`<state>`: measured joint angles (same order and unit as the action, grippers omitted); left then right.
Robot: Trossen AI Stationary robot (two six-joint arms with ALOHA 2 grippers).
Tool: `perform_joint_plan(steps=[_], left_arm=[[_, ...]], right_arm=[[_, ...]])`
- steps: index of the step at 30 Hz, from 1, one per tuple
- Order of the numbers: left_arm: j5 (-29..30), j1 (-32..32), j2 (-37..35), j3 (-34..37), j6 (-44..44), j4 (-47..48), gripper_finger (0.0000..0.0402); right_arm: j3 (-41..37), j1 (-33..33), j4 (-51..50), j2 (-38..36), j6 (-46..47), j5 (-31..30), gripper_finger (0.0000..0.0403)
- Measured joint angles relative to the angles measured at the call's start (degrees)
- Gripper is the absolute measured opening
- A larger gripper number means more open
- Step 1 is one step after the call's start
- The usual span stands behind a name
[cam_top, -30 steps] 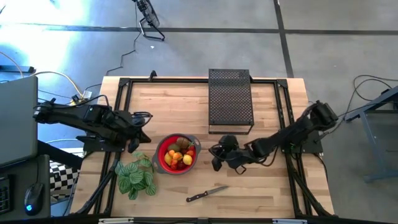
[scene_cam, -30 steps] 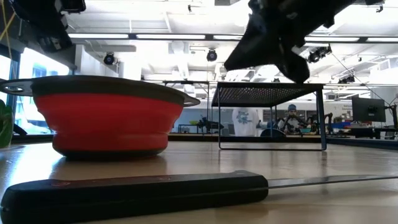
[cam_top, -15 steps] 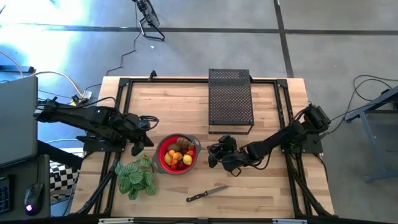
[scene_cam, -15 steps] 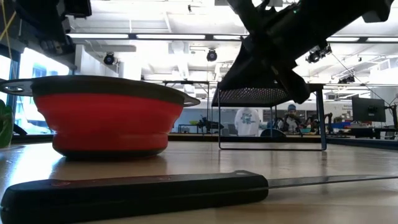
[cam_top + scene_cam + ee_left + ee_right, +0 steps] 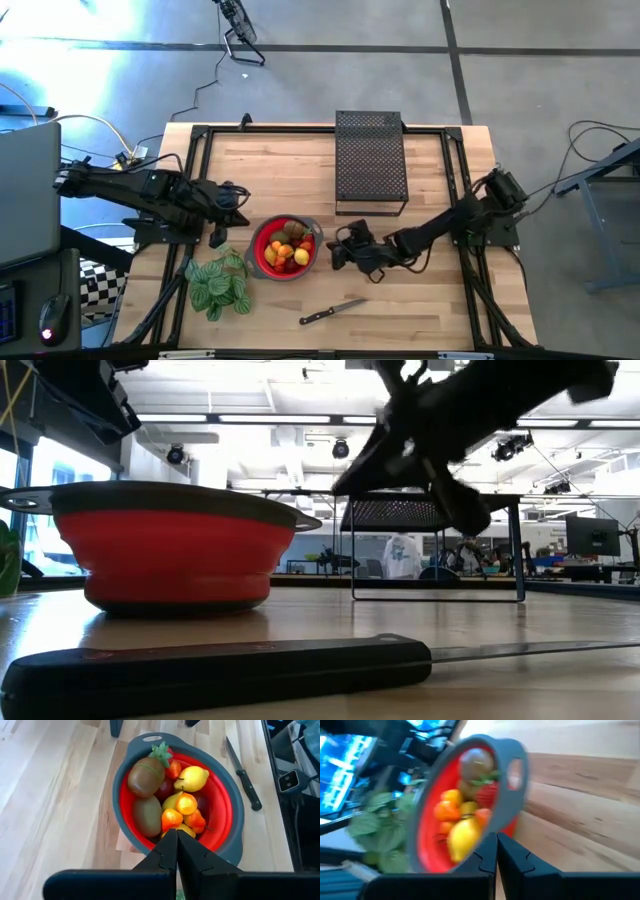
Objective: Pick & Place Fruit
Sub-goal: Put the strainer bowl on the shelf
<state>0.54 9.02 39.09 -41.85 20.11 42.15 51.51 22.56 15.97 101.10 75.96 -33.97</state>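
A red bowl (image 5: 285,248) with a grey rim stands on the wooden table and holds the fruit. In it are brown kiwis (image 5: 146,776), a yellow lemon (image 5: 192,778), small orange pieces (image 5: 185,803) and a red piece (image 5: 172,769). My left gripper (image 5: 220,234) hovers shut just left of the bowl, its tips (image 5: 176,831) over the rim. My right gripper (image 5: 336,251) hangs shut just right of the bowl and clear of the table (image 5: 352,472), pointing at the bowl (image 5: 470,805). Neither gripper holds anything.
A green leafy plant (image 5: 220,285) lies at the near left of the bowl. A black-handled knife (image 5: 332,313) lies near the front edge, close in the low view (image 5: 220,670). A black mesh rack (image 5: 371,160) stands at the far middle.
My right gripper has moved toward the bowl, to the table's left, sunk a little and rolled about its own axis. My left gripper has rolled in place beside the bowl. The bowl and fruit have kept still.
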Motion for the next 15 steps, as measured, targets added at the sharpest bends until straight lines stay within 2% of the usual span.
perform_joint_plan(steps=[4, 9, 15], left_arm=[[0.1, 0.0, 0.0, 0.0, -2.5, 0.0, 0.0000], [0.1, 0.0, 0.0, 0.0, -5.5, 2.6, 0.0000], [0.5, 0.0, 0.0, 0.0, -6.4, 6.8, 0.0000]], right_arm=[[0.0, -0.5, 3.6, 2.8, 2.8, 2.2, 0.0030], [-0.1, 0.1, 7.8, 5.7, 8.6, 2.4, 0.0101], [0.0, 1.1, 13.6, 5.9, 8.2, -0.4, 0.0183]])
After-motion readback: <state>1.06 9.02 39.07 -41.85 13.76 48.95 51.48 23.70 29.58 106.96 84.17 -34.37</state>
